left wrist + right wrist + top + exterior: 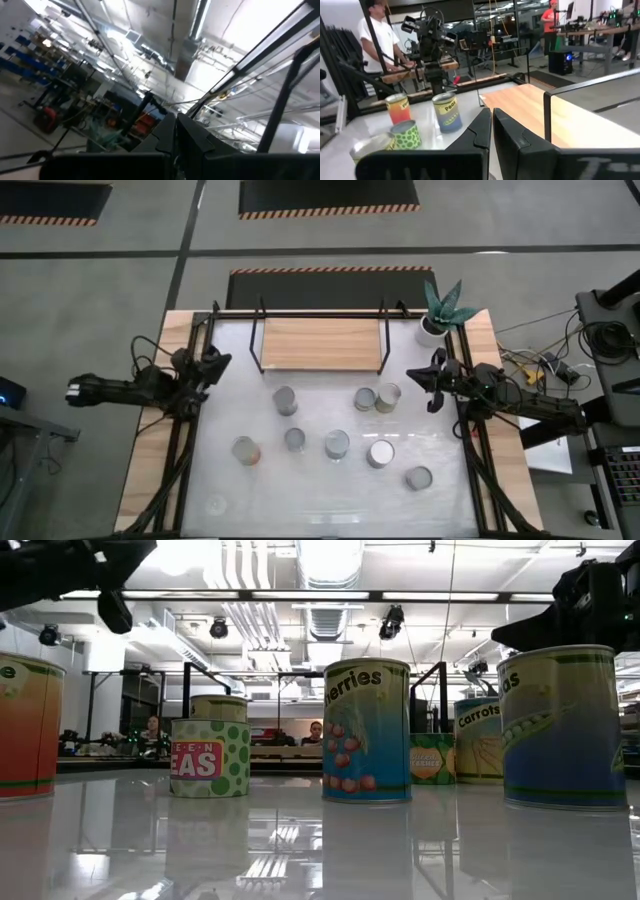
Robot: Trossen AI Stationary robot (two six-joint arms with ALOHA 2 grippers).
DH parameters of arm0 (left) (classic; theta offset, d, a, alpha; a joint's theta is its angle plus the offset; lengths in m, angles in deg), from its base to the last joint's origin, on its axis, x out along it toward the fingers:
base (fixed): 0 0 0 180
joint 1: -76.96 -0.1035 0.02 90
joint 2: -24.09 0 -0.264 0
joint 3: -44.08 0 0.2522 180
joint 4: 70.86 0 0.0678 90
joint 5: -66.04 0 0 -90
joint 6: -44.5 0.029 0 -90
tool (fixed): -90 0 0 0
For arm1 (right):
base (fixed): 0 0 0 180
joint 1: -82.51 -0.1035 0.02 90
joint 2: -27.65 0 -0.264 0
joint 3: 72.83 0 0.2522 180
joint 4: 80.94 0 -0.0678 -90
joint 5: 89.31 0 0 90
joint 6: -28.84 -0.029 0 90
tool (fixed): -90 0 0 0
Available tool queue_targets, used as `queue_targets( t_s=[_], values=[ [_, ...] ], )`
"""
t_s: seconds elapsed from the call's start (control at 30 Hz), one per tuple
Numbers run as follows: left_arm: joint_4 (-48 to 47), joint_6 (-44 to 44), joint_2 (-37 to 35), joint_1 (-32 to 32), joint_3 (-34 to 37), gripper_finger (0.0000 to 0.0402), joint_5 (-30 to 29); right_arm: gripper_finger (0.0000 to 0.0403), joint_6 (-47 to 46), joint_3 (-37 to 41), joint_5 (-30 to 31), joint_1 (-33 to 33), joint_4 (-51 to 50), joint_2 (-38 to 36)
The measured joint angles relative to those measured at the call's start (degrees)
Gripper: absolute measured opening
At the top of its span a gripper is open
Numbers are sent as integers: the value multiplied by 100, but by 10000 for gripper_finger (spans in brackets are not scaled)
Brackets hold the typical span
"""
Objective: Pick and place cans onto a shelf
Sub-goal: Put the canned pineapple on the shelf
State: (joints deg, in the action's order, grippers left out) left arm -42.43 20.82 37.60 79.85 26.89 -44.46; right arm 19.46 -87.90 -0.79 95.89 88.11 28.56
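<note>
Both grippers (pixel 213 364) (pixel 432 379) shut, table-side

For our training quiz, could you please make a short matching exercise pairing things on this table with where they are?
Things:
1. shelf
2. plant pot
3. left pincer
4. can lowest in the high view

Places:
A. table's left edge
B. far right corner
C. far middle, nothing on it
D. near right

Pairs: 1-C, 2-B, 3-A, 4-D

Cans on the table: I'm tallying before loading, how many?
8 cans: back row; middle; front. None visibly hidden.
</note>
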Motion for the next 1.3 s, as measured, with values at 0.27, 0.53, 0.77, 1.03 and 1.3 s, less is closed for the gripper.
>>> queue_targets(
  t_s=[0.27, 0.53, 0.77, 1.03, 1.3],
  values=[
    [-1488, -514, 1508, 0, -1505, 0, 401, 9, 11, 3, 6, 3, 631, 2],
    [-9114, -2468, 3142, 419, -4683, 0, 2024, 9, 258, 3, 14, 4, 2505, 1],
    [-11042, -2449, 4822, 1477, -5890, 0, 3054, 9, 324, 3, 13, 4, 2766, 18],
    [-11135, -2548, 5970, 3200, -6519, 0, 2048, 9, 690, 3, 9, 4, 3022, 63],
    [-11877, -2863, 6778, 3543, -7083, 65, 1349, 9, 831, 3, -2, 4, 3095, 63]
  ],
)
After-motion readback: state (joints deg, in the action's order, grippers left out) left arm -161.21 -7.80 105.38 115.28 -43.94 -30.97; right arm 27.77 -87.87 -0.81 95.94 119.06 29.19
